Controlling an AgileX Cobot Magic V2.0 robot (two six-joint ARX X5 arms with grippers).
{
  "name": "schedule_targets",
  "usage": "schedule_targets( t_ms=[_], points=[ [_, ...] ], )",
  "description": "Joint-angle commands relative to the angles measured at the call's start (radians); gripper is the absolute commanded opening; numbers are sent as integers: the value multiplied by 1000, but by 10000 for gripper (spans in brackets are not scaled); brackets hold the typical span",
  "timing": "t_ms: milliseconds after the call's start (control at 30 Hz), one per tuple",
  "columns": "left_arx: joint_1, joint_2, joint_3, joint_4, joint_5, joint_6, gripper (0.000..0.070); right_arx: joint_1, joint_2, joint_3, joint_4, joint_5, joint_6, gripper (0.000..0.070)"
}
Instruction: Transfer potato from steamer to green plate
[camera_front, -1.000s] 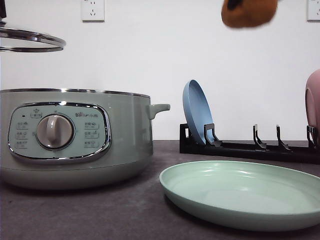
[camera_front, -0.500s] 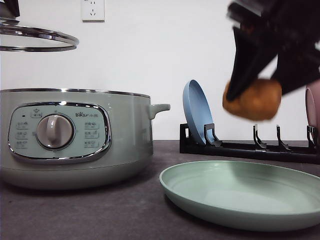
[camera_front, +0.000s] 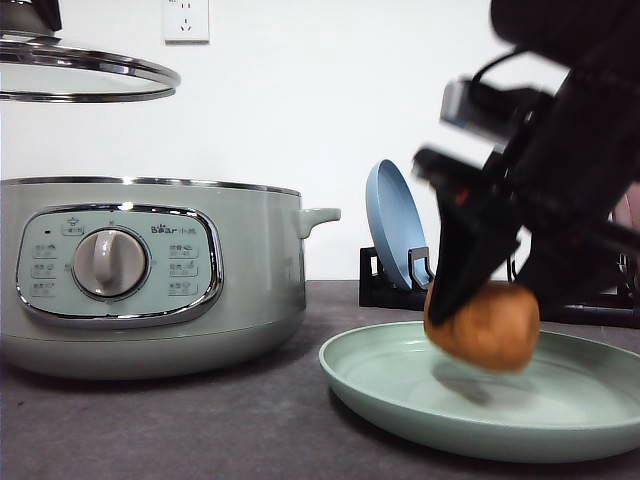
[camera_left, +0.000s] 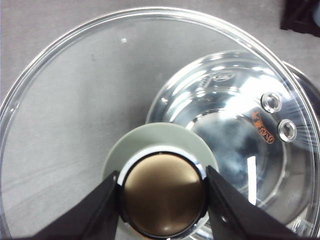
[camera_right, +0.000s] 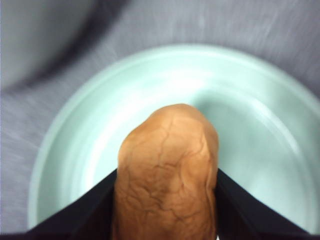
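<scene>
The orange-brown potato (camera_front: 483, 324) (camera_right: 167, 175) hangs just above the green plate (camera_front: 400, 385) (camera_right: 260, 100), held between the black fingers of my right gripper (camera_front: 482, 310) (camera_right: 166, 200), which is shut on it. A shadow lies on the plate under it. The pale green steamer (camera_front: 150, 275) stands at the left with its pot open. My left gripper (camera_left: 162, 192) is shut on the knob (camera_left: 162, 192) of the glass lid (camera_front: 85, 75) (camera_left: 75, 90), holding it up above the steamer and a little off to its side.
A black dish rack (camera_front: 400, 285) stands behind the green plate, with a blue plate (camera_front: 392, 222) upright in it. Through the lid glass, the steamer's shiny inner pot (camera_left: 235, 115) shows. Dark grey tabletop (camera_front: 200, 420) lies in front.
My right gripper has come down with the potato from the top of the view to just above the green plate. The lifted lid has drifted slightly to the right.
</scene>
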Motion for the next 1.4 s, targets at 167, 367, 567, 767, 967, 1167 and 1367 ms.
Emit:
schedule_targets(
  t_ms=[167,367,567,767,967,1167,1367],
  points=[
    [-29,-3,28,33,9,2,2,12,27,5,4,13,20,349],
    [-56,-3,28,33,41,2,2,12,25,6,1,13,20,574],
    [-102,-2,28,35,43,1,2,9,-26,11,1,29,18,631],
    [-156,12,28,39,43,2,2,3,-151,39,-11,47,-7,630],
    [-195,51,28,57,43,2,2,-15,-276,100,-77,50,-32,630],
    [-217,114,28,72,43,2,2,-18,-374,159,-149,94,-67,630],
    [-220,171,28,87,43,2,2,-18,-443,169,-176,123,-83,630]
  ],
)
